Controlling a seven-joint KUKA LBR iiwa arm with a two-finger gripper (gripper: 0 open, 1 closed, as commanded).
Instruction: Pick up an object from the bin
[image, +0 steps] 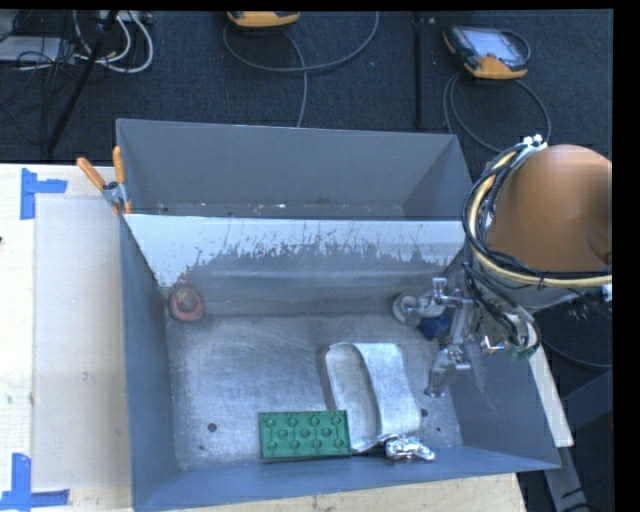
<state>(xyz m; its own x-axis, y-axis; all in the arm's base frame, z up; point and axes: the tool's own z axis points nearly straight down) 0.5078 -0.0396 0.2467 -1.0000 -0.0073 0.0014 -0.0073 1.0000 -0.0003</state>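
Bin (145, 380): grey metal, sloped walls, scuffed floor, few loose things, the brick, pad and metal piece close together at the front.
Arm (505, 335): enters from the right, over the bin's right wall.
Orange cover (555, 205): rounded, on the wrist, above the bin's right rim.
Cables (478, 235): yellow, white and black, looped round the left side of the cover.
Gripper (447, 360): low at the right side of the floor, close to the right wall; opening cannot be told; nothing seen held.
Pad (372, 388): pale grey, soft, oblong with rounded corners, left edge curled up; right of centre on the floor, just left of the gripper, apart from it.
Blue piece (431, 325): small, dark blue, partly hidden behind the gripper's metal parts, near the back right corner of the floor; kind cannot be told.
Knob (405, 306): small, grey, round, at the foot of the back wall, just left of the blue piece.
Brick (305, 435): green, flat, studded, rectangular; near the front wall, its right end touching the pad's lower left corner.
Metal piece (410, 450): small, shiny, irregular; at the front wall, just below the pad's lower right corner.
Disc (185, 303): brownish red, round; back left corner of the floor, well apart from the rest.
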